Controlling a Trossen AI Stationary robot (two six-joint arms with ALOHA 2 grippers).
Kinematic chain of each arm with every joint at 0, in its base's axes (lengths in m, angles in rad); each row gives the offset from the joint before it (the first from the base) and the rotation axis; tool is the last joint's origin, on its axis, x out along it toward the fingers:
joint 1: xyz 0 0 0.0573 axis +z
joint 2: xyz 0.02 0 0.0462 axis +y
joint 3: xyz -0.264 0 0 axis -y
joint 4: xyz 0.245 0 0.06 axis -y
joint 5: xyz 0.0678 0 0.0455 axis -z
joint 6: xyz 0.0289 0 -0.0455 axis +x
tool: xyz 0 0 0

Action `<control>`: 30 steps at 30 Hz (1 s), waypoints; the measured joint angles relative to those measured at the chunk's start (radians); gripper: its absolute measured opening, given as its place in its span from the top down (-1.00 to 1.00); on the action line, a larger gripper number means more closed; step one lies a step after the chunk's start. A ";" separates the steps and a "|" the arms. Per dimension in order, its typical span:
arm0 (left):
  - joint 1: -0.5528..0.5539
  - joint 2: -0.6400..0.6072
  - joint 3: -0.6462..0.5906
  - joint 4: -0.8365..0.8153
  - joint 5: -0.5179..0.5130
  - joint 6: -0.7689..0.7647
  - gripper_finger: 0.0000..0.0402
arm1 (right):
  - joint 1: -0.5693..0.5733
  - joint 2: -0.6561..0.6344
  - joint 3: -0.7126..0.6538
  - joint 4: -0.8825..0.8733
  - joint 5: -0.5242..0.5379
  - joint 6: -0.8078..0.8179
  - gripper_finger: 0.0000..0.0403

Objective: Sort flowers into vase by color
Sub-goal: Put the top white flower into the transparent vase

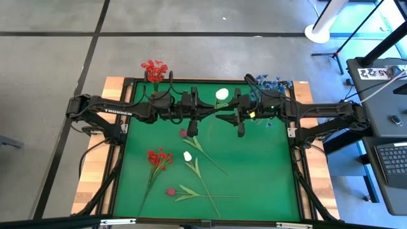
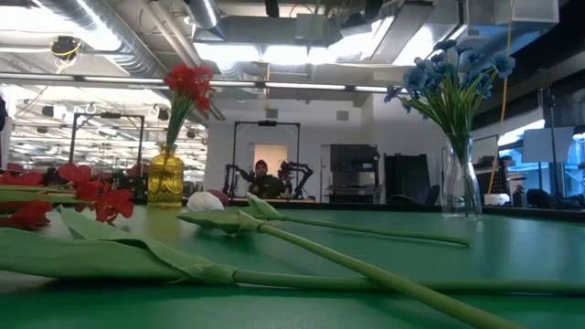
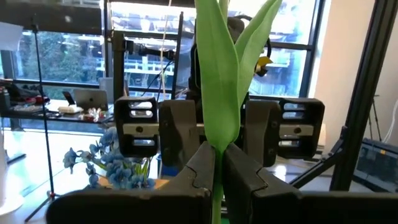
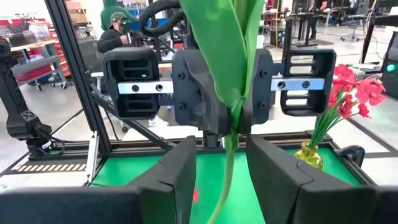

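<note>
A white tulip flower, bud (image 1: pixel 222 94) up, hangs in the air above the green mat's far middle. My left gripper (image 3: pixel 217 182) is shut on it. Its long green leaves (image 3: pixel 222 68) rise in front of the left wrist camera. My right gripper (image 4: pixel 222 168) faces the left one, open, with a finger on either side of the stem (image 4: pixel 228 163), touching nothing. A yellow vase (image 2: pixel 165 178) holds red flowers (image 2: pixel 189 84) at the far left. A glass vase (image 2: pixel 460 187) holds blue flowers (image 2: pixel 455 71) at the far right. Several flowers lie on the mat. My left gripper pinches the tulip's stem just below where the leaves spring (image 3: pixel 217 165), between its two fingers. The fingers come level from the table's left and lie across the stem. The flower is lifted clear and roughly upright, leaves above the fingers and the bare stem (image 4: pixel 225 186) hanging below.
On the mat lie a dark red bud on a long stem (image 1: pixel 183 133), a red cluster (image 1: pixel 159 157), a second white tulip (image 1: pixel 187 156) and a pink bud with leaves (image 1: pixel 170 191). A person (image 2: pixel 263 180) sits in the room behind the table.
</note>
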 joint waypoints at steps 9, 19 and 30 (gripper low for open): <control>-0.004 0.000 0.000 0.023 0.006 -0.010 0.95 | 0.000 0.010 0.000 0.012 0.027 0.001 0.31; -0.021 0.000 0.000 0.047 0.011 -0.001 0.95 | 0.001 0.016 0.001 0.017 0.033 -0.005 0.79; -0.022 0.000 0.000 0.044 -0.003 0.000 0.76 | 0.000 0.012 0.001 0.013 0.034 -0.017 0.98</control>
